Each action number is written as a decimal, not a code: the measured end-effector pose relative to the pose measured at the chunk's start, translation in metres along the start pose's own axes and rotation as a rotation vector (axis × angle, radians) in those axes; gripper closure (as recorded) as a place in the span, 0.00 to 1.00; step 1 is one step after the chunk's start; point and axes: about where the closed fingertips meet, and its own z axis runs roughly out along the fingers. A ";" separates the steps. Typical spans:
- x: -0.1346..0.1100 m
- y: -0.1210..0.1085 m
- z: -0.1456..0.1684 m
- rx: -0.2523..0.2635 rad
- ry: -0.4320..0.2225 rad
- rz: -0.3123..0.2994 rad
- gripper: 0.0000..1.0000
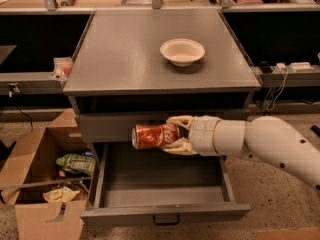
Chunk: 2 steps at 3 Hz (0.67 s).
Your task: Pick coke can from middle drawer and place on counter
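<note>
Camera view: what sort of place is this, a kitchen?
Probably a robotics lab or workshop rather than a kitchen: a grey metal counter with one bowl, a cardboard box of wrappers on the floor, and trailing cables. The gripper holds the coke can over the open middle drawer.

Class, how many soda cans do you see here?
1: the coke can, clamped sideways in the gripper above the open middle drawer. The cardboard box may hide others.
</note>
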 end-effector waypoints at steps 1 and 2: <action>-0.009 -0.063 -0.054 0.129 0.047 0.046 1.00; 0.008 -0.099 -0.088 0.203 0.140 0.084 1.00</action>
